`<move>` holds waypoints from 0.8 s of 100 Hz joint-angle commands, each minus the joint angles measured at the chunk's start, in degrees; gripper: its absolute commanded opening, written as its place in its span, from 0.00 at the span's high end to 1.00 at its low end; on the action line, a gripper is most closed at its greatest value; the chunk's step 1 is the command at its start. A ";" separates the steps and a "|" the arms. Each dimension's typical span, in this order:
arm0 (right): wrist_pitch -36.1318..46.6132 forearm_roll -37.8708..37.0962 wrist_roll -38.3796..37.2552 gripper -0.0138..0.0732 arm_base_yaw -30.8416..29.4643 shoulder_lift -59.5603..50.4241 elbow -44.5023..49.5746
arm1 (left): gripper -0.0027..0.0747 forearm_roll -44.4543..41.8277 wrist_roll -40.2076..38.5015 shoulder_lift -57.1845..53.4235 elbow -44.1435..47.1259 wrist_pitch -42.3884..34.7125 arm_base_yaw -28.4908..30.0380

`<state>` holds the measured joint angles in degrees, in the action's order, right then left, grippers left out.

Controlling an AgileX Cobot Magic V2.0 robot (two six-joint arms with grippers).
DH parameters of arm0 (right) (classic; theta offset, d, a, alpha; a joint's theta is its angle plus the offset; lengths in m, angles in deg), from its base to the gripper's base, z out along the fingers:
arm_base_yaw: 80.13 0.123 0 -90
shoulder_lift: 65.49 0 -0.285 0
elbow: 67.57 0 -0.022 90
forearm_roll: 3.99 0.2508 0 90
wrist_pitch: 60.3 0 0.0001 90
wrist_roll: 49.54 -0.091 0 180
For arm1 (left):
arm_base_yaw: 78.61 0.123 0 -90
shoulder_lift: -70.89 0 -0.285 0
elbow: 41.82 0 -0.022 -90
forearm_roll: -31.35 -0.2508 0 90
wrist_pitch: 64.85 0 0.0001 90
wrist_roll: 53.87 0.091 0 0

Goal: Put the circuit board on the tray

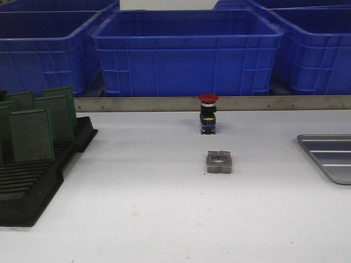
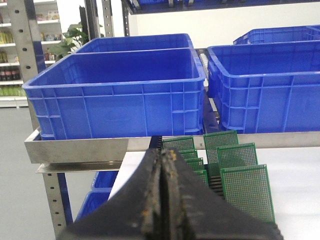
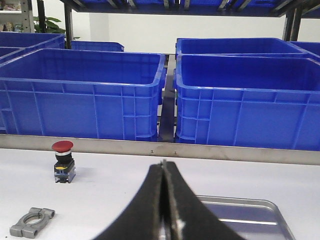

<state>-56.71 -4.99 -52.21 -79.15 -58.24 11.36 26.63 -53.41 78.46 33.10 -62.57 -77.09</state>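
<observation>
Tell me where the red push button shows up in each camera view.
Front view: red push button stands at table centre, behind the grey clamp block.
Left wrist view: not in it.
Right wrist view: it stands near the steel rail, the clamp block nearer the camera.
Shared landmark: the clamp block.

A white table (image 1: 164, 219) fills the foreground, its far edge bounded by a low strip of bare metal (image 1: 219, 103). Just behind that strip stand big blue plastic bins (image 1: 186, 52) in a row, side by side, more of them behind. Past the bins rises a plain white wall (image 3: 140, 30). Above the bins, dark shelf uprights (image 3: 67, 25) carry an upper rack level. Off to the bins' side, beyond a perforated steel post (image 2: 22, 55), are stocked store shelves (image 2: 10, 75), a leafy green plant (image 2: 72, 42) and grey floor (image 2: 20, 200). Lighting is even and soft.
</observation>
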 commanded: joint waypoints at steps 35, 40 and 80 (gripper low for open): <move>4.73 0.01 -0.05 0.92 -0.25 -0.98 0.21 | 0.99 2.15 -0.46 17.24 -35.92 29.77 -0.02; 4.73 0.01 -0.05 0.92 -0.25 -0.98 0.21 | 0.99 2.15 -0.46 21.05 -40.03 34.52 -0.02; 4.73 0.01 -0.05 0.92 -0.25 -0.98 0.21 | 0.99 2.15 -0.08 44.12 -56.45 50.74 -0.02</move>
<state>-56.71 -4.99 -52.21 -79.15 -58.24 11.36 28.28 -53.41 119.48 -20.79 -9.33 -77.09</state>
